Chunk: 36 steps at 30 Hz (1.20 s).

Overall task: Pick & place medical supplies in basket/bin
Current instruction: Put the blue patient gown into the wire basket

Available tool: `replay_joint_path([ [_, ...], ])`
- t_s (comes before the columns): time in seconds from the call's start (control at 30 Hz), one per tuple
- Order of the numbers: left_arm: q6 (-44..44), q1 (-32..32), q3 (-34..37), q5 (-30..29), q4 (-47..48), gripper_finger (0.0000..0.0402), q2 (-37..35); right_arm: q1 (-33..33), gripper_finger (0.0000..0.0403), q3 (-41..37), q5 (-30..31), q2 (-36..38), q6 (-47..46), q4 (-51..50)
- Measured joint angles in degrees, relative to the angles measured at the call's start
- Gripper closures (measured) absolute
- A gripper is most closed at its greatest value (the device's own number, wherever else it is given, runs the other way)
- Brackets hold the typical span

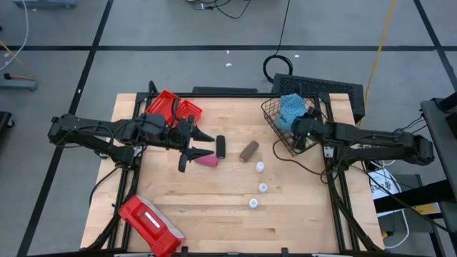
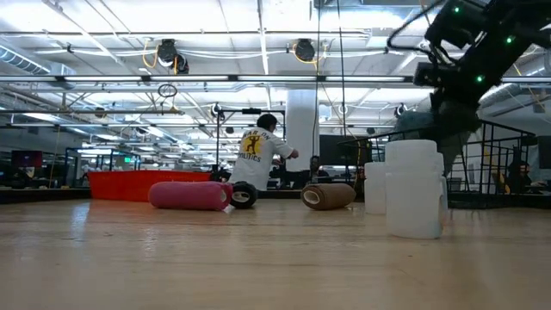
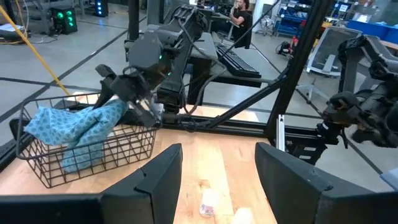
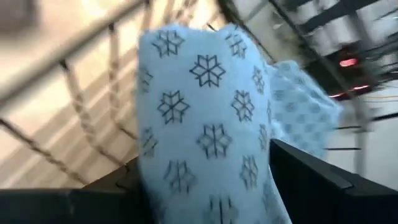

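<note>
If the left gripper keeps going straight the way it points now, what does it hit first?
Likely none of the rolls. From above, the black roll looks just ahead of the open left gripper, which points right across the table. Past it lies the brown roll. The gripper is high above the table, so it should pass over them.

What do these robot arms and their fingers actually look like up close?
Both arms are dark, nearly black, built of slim jointed segments with thin black cables running along them. The left gripper ends in two flat, wedge-shaped dark fingers. The right gripper is a bulkier black block with small green lights glowing on the arm behind it.
</note>
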<state>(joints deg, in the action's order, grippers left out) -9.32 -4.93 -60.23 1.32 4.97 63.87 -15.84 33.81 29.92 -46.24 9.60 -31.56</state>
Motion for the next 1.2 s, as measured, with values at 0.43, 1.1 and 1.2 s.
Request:
replay_joint_path([
  [0.43, -1.5, 1.7, 0.0, 0.0, 0.0, 0.0190, 0.0, -8.6, 0.0151, 6.7, -18.6, 0.0, -6.3, -9.5],
  [1.1, -1.3, 1.7, 0.0, 0.0, 1.6, 0.0190, 0.0, -9.9, 0.0162, 18.6, -25.6, -2.5, -15.8, -19.8],
  [1.2, -1.3, 1.7, 0.0, 0.0, 2.6, 0.0190, 0.0, -9.1, 0.0170, 16.6, -25.6, -5.2, -17.5, -20.7],
])
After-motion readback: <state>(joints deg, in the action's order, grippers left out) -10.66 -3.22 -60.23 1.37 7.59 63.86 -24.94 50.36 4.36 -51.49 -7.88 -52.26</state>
